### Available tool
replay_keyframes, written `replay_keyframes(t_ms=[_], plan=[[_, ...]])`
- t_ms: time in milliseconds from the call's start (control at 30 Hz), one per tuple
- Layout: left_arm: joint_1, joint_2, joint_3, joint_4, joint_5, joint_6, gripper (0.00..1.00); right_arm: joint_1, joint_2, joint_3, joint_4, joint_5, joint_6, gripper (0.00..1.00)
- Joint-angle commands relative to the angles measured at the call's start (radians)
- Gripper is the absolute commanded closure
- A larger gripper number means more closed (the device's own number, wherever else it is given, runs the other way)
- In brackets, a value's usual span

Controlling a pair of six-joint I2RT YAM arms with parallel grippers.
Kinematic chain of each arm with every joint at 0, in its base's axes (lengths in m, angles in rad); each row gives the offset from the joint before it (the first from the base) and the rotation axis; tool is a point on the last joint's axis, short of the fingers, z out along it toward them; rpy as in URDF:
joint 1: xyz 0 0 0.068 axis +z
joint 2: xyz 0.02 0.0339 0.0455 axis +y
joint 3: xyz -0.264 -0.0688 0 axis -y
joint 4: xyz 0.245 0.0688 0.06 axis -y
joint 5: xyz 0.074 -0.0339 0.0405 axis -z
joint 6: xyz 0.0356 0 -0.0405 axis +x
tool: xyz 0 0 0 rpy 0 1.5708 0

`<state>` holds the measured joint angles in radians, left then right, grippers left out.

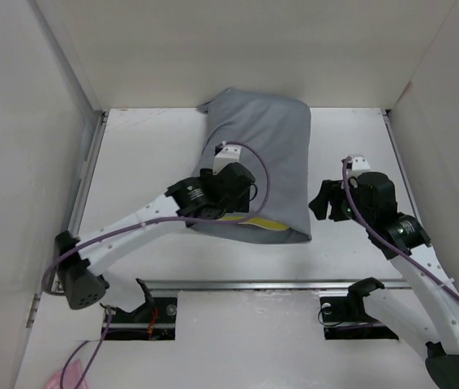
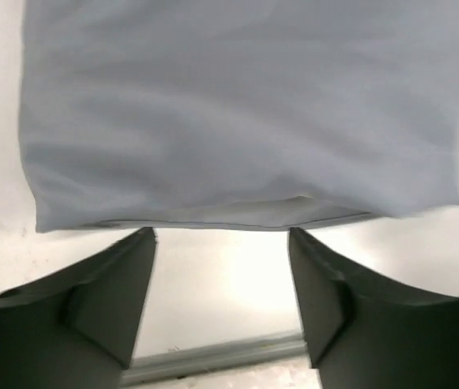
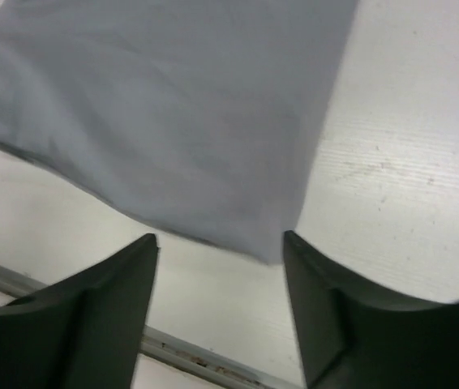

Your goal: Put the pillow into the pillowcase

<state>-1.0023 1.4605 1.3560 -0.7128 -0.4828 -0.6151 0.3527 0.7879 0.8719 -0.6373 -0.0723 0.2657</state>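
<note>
Nearly all of the pillow sat inside the pillowcase, with a yellow sliver showing at its near opening. The finish called for drawing the hem over it. The left gripper hovered, jaws apart, above that opening. The right gripper, also spread, hung off its near-right corner, seemingly not touching.

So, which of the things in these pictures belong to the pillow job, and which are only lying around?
Job: grey pillowcase; pillow, only a yellow sliver at the near edge; left gripper and right gripper, both open.
Lying about: pink object at the near left corner; metal rail.
</note>
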Motion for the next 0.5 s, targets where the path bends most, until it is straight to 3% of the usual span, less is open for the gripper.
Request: replay_keyframes(t_ms=[0, 67, 133, 167, 200, 233, 333, 400, 467], plan=[[-0.01, -0.145, -0.005, -0.079, -0.025, -0.061, 0.34, -0.003, -0.016, 0.012, -0.073, 0.091, 0.004, 0.27], [0.005, -0.172, -0.035, -0.1, -0.066, -0.1, 0.22, -0.003, 0.003, 0.03, -0.006, 0.074, -0.008, 0.25], [0.063, -0.183, -0.061, -0.1, -0.066, -0.141, 0.17, 0.008, 0.057, 0.039, 0.071, -0.047, -0.068, 0.25], [0.083, -0.183, -0.099, -0.09, -0.057, -0.141, 0.09, 0.037, 0.08, 0.029, 0.147, -0.176, -0.088, 0.25], [0.103, -0.174, -0.115, -0.089, -0.057, -0.159, 0.0, 0.063, 0.143, 0.018, 0.177, -0.202, -0.101, 0.25], [0.125, -0.151, -0.129, -0.089, -0.047, -0.196, 0.0, 0.099, 0.177, 0.018, 0.201, -0.202, -0.111, 0.25], [0.217, -0.118, -0.204, -0.073, -0.021, -0.229, 0.0, 0.279, 0.331, 0.065, 0.232, 0.041, -0.146, 0.16], [0.283, -0.103, -0.248, -0.06, 0.006, -0.238, 0.0, 0.362, 0.413, 0.122, 0.232, 0.186, -0.16, 0.14], [0.33, -0.103, -0.279, -0.06, 0.006, -0.258, 0.0, 0.39, 0.522, 0.153, 0.232, 0.241, -0.16, 0.13]])
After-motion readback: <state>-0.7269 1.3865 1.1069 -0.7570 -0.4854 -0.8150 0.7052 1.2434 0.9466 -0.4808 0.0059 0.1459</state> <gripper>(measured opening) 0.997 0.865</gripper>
